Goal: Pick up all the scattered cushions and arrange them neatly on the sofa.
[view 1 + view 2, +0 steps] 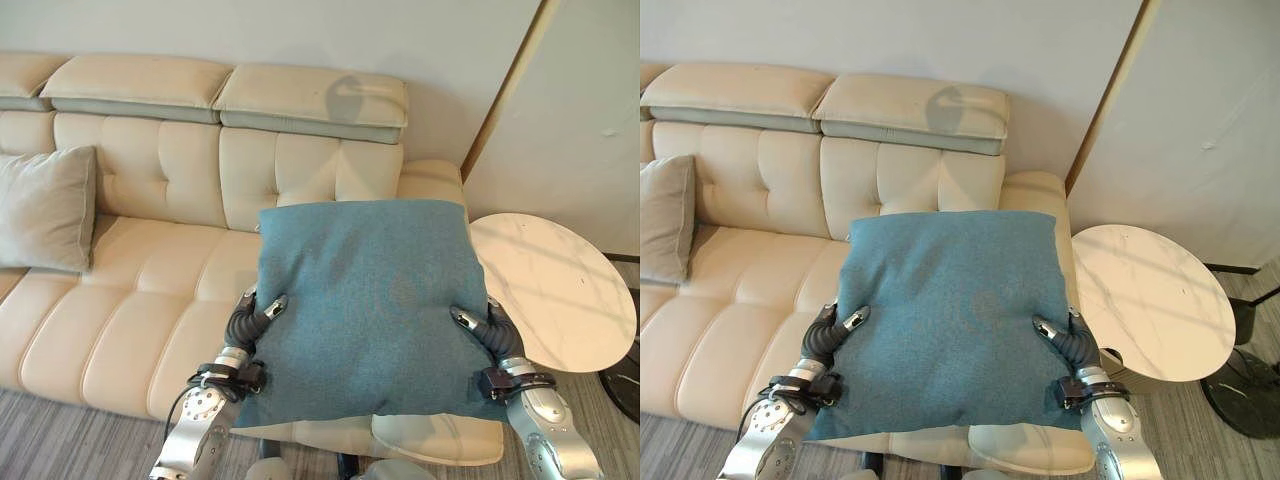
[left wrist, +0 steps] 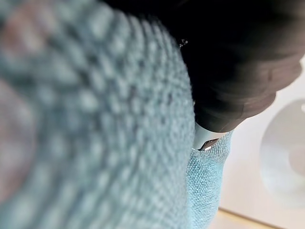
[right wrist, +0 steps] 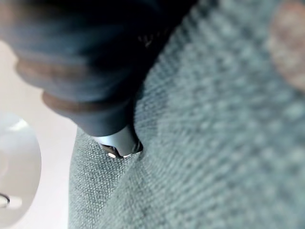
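Now both hands, left hand (image 1: 252, 322) and right hand (image 1: 487, 332), clasp the teal cushion (image 1: 365, 300) by opposite side edges, held flat above the sofa (image 1: 150, 290) seat's right end.

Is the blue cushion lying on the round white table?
No, the blue cushion is held up between the left hand and the right hand in front of the sofa, beside the round table.

A cream leather sofa (image 1: 150, 250) with tufted back panels and padded headrests stands against a plain pale wall (image 1: 300, 35). Just beside the sofa's arm at the robot's right sits a round white tabletop (image 1: 560, 290) with faint marbling, catching soft patches of light. A thin wooden strip (image 1: 505, 85) runs slantwise up the wall. The floor (image 1: 60, 440) is grey, wood-grained planking.
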